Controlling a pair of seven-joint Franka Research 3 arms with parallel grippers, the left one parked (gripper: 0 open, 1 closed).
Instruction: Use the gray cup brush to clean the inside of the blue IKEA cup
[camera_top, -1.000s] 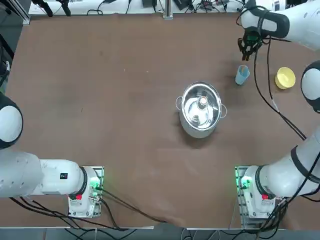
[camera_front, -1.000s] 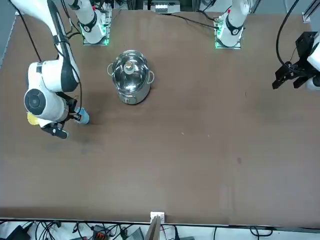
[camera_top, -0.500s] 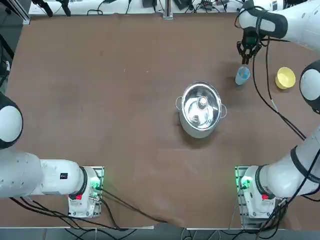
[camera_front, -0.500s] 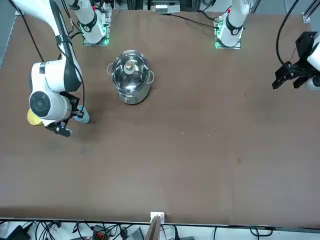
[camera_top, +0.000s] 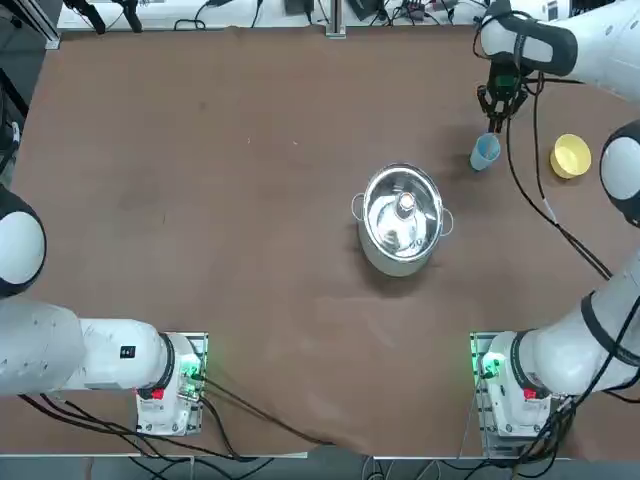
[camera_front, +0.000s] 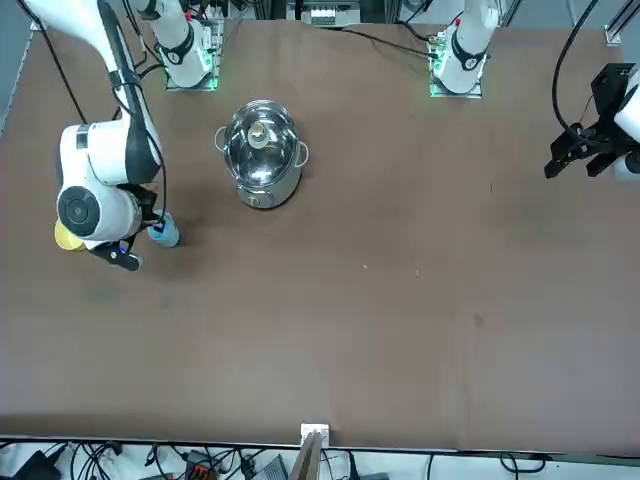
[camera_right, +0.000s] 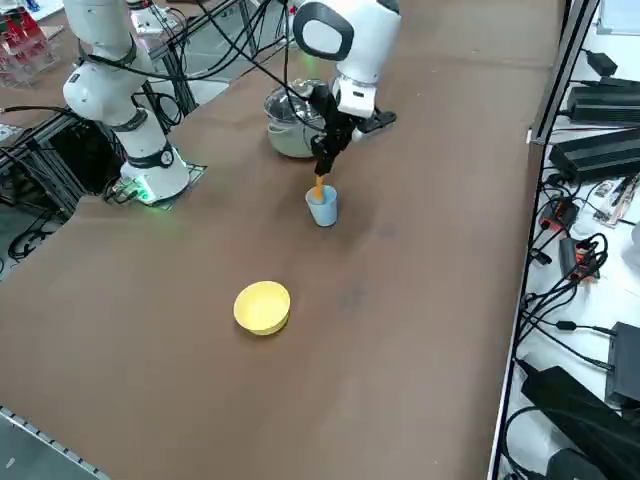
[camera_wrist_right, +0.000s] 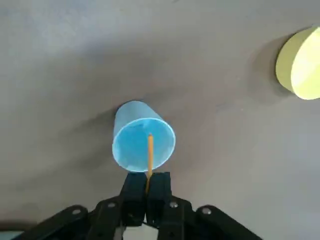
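The right gripper (camera_wrist_right: 147, 192) of the white robot arm hangs directly above the small light-blue plastic cup (camera_wrist_right: 143, 140), its black jaws pressed together on the slender tan-orange brush stick (camera_wrist_right: 149, 159). The wrist view shows the stick running from between the jaws down into the cup's round mouth, its far end inside the rim; whether that end touches the cup's bottom cannot be told. No bristles can be made out on the stick.

The cup stands upright on the brown table (camera_top: 250, 220). In the right side view, only a short orange length of the stick (camera_right: 318, 187) shows between the gripper (camera_right: 321, 168) and the cup (camera_right: 322, 206). From overhead the gripper (camera_top: 494, 119) sits at the cup's (camera_top: 484, 151) far edge, and the stick is too thin to pick out there. In the front view the arm's bulky white wrist hides most of the gripper, leaving just part of the cup (camera_front: 165, 234) showing beside it.

A small yellow round bowl (camera_top: 570, 156) lies near the cup, apart from it, largely hidden behind the wrist in the front view. A shiny lidded steel pot (camera_top: 401, 218) with two side handles stands well apart from the cup, toward the table's middle.
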